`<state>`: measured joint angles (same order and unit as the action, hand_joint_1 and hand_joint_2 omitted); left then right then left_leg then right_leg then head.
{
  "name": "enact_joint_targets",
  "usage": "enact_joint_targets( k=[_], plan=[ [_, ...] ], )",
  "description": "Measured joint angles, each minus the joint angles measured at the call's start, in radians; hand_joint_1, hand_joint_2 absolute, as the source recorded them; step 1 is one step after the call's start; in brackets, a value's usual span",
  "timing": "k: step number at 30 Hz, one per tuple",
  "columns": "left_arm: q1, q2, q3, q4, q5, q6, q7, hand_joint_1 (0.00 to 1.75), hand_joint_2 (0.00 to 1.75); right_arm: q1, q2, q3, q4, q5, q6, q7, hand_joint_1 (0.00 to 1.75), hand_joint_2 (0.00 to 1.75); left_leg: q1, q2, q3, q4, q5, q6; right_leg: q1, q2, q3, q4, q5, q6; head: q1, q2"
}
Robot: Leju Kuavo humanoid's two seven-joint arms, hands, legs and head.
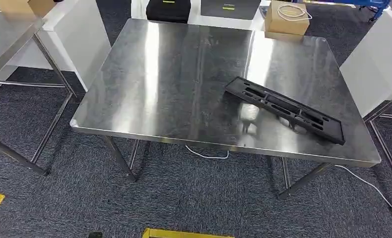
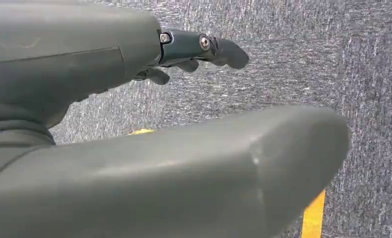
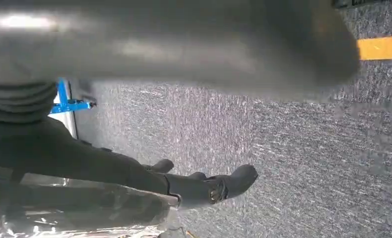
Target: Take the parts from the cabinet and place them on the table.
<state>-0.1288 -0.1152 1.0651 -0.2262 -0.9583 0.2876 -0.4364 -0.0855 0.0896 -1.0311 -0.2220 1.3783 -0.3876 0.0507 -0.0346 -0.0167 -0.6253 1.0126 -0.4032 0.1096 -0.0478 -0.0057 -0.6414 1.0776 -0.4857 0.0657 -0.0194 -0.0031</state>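
While one black part already lies flat on the steel desk near its right front corner, both the left hand and right hand hang empty, fingers apart, so returning to the cabinet for another seems next.

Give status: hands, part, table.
Left robot hand empty, fingers apart, over carpet. Right robot hand empty too. Black part flat on steel table, right side. Cardboard box at far edge, clear of the part.
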Motion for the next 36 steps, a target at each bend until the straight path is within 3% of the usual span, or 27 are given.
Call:
enact_joint_targets(
  k=[2, 4, 6, 7, 8, 9, 10, 12, 13, 14, 15, 16, 17, 18, 19, 20, 22, 23, 24, 26, 28, 29, 30, 31, 33, 34, 36],
  plan=[
    [-0.001, 0.000, 0.000, 0.000, -0.001, 0.000, 0.000, 0.00, 0.00, 0.000, 0.002, 0.000, 0.001, -0.001, 0.000, 0.000, 0.00, 0.00, -0.010, 0.007, -0.005, 0.000, 0.002, 0.006, 0.010, 0.000, -0.078, 0.183, -0.088, -0.025, 0.002, 0.000],
    [-0.001, 0.000, 0.000, 0.000, -0.001, -0.001, 0.000, 0.00, 0.00, 0.003, 0.001, 0.000, 0.001, -0.002, 0.000, 0.000, 0.00, 0.00, -0.025, 0.013, -0.011, 0.000, 0.006, 0.011, 0.030, 0.001, -0.092, 0.245, -0.114, -0.030, 0.001, 0.000],
    [-0.001, 0.000, 0.000, 0.000, -0.001, -0.001, 0.000, 0.00, 0.00, 0.005, 0.001, 0.000, 0.001, -0.002, 0.000, 0.000, 0.00, 0.00, -0.041, 0.018, -0.013, 0.000, 0.010, 0.017, 0.053, 0.001, 0.000, 0.110, -0.082, -0.046, 0.002, 0.000],
    [-0.001, 0.000, 0.000, 0.000, 0.000, -0.001, 0.000, 0.00, 0.00, 0.002, 0.000, 0.000, 0.001, -0.002, -0.002, 0.000, 0.00, 0.00, -0.047, 0.021, -0.014, 0.000, 0.017, 0.029, 0.068, -0.009, 0.052, 0.021, -0.091, -0.048, -0.001, 0.000],
    [-0.001, -0.003, 0.000, 0.000, 0.000, -0.001, 0.000, 0.00, 0.00, -0.004, -0.004, 0.000, 0.001, -0.001, -0.002, 0.000, 0.00, 0.00, -0.042, 0.032, -0.016, 0.000, 0.019, 0.032, 0.078, -0.038, 0.071, -0.008, -0.114, -0.042, -0.009, 0.000],
    [-0.001, -0.002, 0.000, 0.000, 0.001, -0.001, 0.000, 0.00, 0.00, -0.008, -0.002, 0.000, 0.001, -0.001, -0.005, 0.000, 0.00, 0.00, -0.046, 0.041, -0.019, 0.006, 0.013, 0.023, 0.083, -0.054, 0.082, -0.055, -0.124, -0.048, -0.006, 0.000],
    [-0.003, -0.001, 0.000, 0.000, 0.001, -0.001, 0.000, 0.00, 0.00, -0.013, -0.002, 0.000, 0.000, 0.000, -0.007, 0.000, 0.00, 0.00, -0.031, 0.046, -0.021, 0.003, 0.008, 0.022, 0.077, -0.046, 0.087, -0.068, -0.132, -0.042, 0.005, 0.000],
    [-0.005, -0.005, -0.001, 0.000, 0.001, -0.002, 0.000, 0.00, 0.00, -0.008, -0.006, 0.000, 0.000, 0.000, -0.007, 0.000, 0.00, 0.00, -0.017, 0.060, -0.019, -0.004, 0.019, -0.010, 0.086, -0.027, 0.091, -0.083, -0.130, -0.066, 0.006, 0.000],
    [-0.005, 0.002, 0.000, -0.002, 0.001, -0.001, 0.000, 0.00, 0.00, -0.002, -0.001, 0.000, 0.003, 0.000, -0.007, 0.000, 0.00, 0.00, -0.027, 0.060, -0.017, -0.003, 0.026, -0.003, 0.064, -0.024, 0.099, -0.103, -0.117, -0.072, 0.011, 0.000],
    [-0.003, -0.004, -0.001, -0.001, 0.001, -0.001, -0.001, 0.00, 0.00, 0.000, -0.003, 0.000, 0.003, -0.002, -0.008, 0.000, 0.00, 0.00, -0.020, 0.044, -0.016, -0.003, 0.025, 0.009, 0.057, -0.018, 0.112, -0.111, -0.104, -0.055, 0.013, 0.000],
    [-0.001, -0.004, 0.000, -0.001, 0.001, -0.001, -0.001, 0.00, 0.00, 0.004, -0.001, -0.001, 0.004, -0.002, -0.008, 0.001, 0.00, 0.00, -0.018, 0.046, -0.016, 0.008, 0.015, 0.022, 0.053, -0.015, 0.115, -0.110, -0.098, -0.051, -0.002, 0.000],
    [0.001, 0.000, 0.000, -0.001, 0.001, -0.001, -0.001, 0.00, 0.00, 0.007, 0.002, -0.001, 0.005, -0.001, -0.008, 0.001, 0.00, 0.00, -0.010, 0.052, -0.017, 0.027, 0.003, 0.042, 0.053, -0.015, 0.117, -0.108, -0.088, -0.034, -0.006, 0.000],
    [0.005, 0.007, 0.000, -0.001, 0.002, 0.000, -0.001, 0.00, 0.00, 0.008, 0.010, -0.001, 0.008, -0.001, -0.007, 0.001, 0.00, 0.00, 0.000, 0.048, -0.033, 0.063, -0.043, 0.035, 0.054, -0.039, 0.112, -0.107, -0.043, -0.034, 0.003, 0.000],
    [0.010, 0.007, 0.000, -0.001, 0.002, 0.000, 0.000, 0.00, 0.00, 0.008, 0.011, -0.001, 0.008, -0.001, -0.007, 0.002, 0.00, 0.00, 0.013, 0.032, -0.049, 0.145, -0.108, -0.021, 0.051, -0.057, 0.104, -0.097, 0.012, -0.054, 0.016, 0.000],
    [0.011, 0.008, 0.000, -0.001, 0.003, 0.000, 0.000, 0.00, 0.00, 0.008, 0.011, -0.001, 0.009, -0.001, -0.006, 0.002, 0.00, 0.00, 0.028, 0.021, -0.064, 0.214, -0.140, -0.070, 0.040, -0.044, 0.102, -0.084, 0.005, -0.062, 0.015, 0.000],
    [0.010, 0.008, 0.000, -0.001, 0.003, 0.000, 0.000, 0.00, 0.00, 0.008, 0.012, -0.001, 0.009, -0.001, -0.006, 0.002, 0.00, 0.00, 0.047, 0.018, -0.060, 0.226, -0.140, -0.108, 0.025, -0.031, 0.102, -0.080, 0.006, -0.060, 0.018, 0.000],
    [0.007, 0.007, 0.000, -0.001, 0.003, 0.000, -0.001, 0.00, 0.00, 0.005, 0.011, -0.001, 0.009, -0.001, -0.006, 0.002, 0.00, 0.00, 0.093, 0.015, 0.010, 0.124, -0.074, -0.175, -0.011, 0.001, 0.107, -0.072, 0.007, -0.041, 0.015, 0.000],
    [0.008, 0.005, 0.000, 0.000, 0.003, -0.001, 0.000, 0.00, 0.00, 0.005, 0.009, -0.001, 0.008, -0.001, -0.006, 0.000, 0.00, 0.00, 0.108, -0.007, 0.045, 0.067, -0.069, -0.213, -0.021, 0.010, 0.104, -0.067, 0.002, -0.026, 0.014, 0.000],
    [0.011, -0.010, 0.000, 0.008, 0.003, -0.003, -0.001, 0.00, 0.00, 0.003, -0.007, -0.001, 0.005, 0.000, -0.006, -0.002, 0.00, 0.00, 0.092, -0.050, 0.045, 0.061, -0.081, -0.217, 0.001, 0.019, 0.096, -0.064, 0.005, -0.008, -0.009, 0.000],
    [0.004, 0.003, 0.000, 0.004, 0.002, -0.003, 0.000, 0.00, 0.00, 0.002, 0.006, 0.000, 0.009, 0.000, -0.006, -0.005, 0.00, 0.00, 0.082, -0.038, 0.046, 0.052, -0.092, -0.170, -0.005, 0.035, 0.083, -0.069, 0.013, 0.007, -0.006, 0.000],
    [0.002, 0.003, -0.001, 0.003, 0.003, -0.003, -0.001, 0.00, 0.00, 0.007, 0.007, -0.001, 0.011, 0.000, -0.006, -0.005, 0.00, 0.00, 0.071, -0.023, 0.047, 0.046, -0.088, -0.135, -0.013, 0.045, 0.084, -0.087, 0.023, 0.023, -0.007, 0.000],
    [0.002, 0.004, -0.001, 0.002, 0.003, -0.003, -0.001, 0.00, 0.00, 0.007, 0.006, 0.000, 0.011, 0.000, -0.006, -0.005, 0.00, 0.00, 0.076, -0.012, 0.056, 0.037, -0.082, -0.111, -0.017, 0.035, 0.070, -0.073, 0.011, 0.021, -0.001, 0.000],
    [0.001, 0.003, -0.001, 0.001, 0.003, -0.003, -0.002, 0.00, 0.00, 0.005, 0.006, -0.001, 0.011, 0.000, -0.006, -0.004, 0.00, 0.00, 0.070, -0.010, 0.055, 0.036, -0.081, -0.100, -0.011, 0.020, 0.049, -0.030, -0.016, 0.009, 0.002, 0.000],
    [0.001, 0.003, -0.001, 0.001, 0.003, -0.003, -0.002, 0.00, 0.00, 0.002, 0.006, -0.001, 0.011, 0.000, -0.006, -0.002, 0.00, 1.75, 0.064, -0.004, 0.053, 0.036, -0.081, -0.088, -0.009, 0.015, 0.015, 0.049, -0.051, -0.002, 0.005, 0.000],
    [0.001, 0.003, -0.001, 0.001, 0.003, -0.003, -0.002, 0.00, 0.00, 0.002, 0.005, -0.001, 0.011, 0.004, -0.006, 0.009, 0.00, 1.75, 0.051, 0.009, 0.050, 0.036, -0.080, -0.074, 0.000, 0.013, -0.065, 0.214, -0.108, -0.015, 0.006, 0.000],
    [0.001, 0.003, -0.001, 0.001, 0.003, -0.003, -0.002, 0.00, 0.00, 0.003, 0.004, -0.001, 0.011, 0.008, -0.006, 0.015, 0.00, 1.75, 0.044, 0.011, 0.050, 0.036, -0.079, -0.070, 0.008, 0.013, -0.081, 0.248, -0.113, -0.014, 0.007, 0.000],
    [0.000, 0.002, -0.001, 0.001, 0.003, -0.003, -0.003, 0.00, 0.00, 0.007, 0.003, 0.000, 0.011, 0.012, -0.006, 0.023, 0.00, 1.75, 0.031, 0.011, 0.051, 0.037, -0.078, -0.066, 0.023, 0.013, -0.036, 0.165, -0.073, -0.012, 0.007, 0.000]
  ],
)
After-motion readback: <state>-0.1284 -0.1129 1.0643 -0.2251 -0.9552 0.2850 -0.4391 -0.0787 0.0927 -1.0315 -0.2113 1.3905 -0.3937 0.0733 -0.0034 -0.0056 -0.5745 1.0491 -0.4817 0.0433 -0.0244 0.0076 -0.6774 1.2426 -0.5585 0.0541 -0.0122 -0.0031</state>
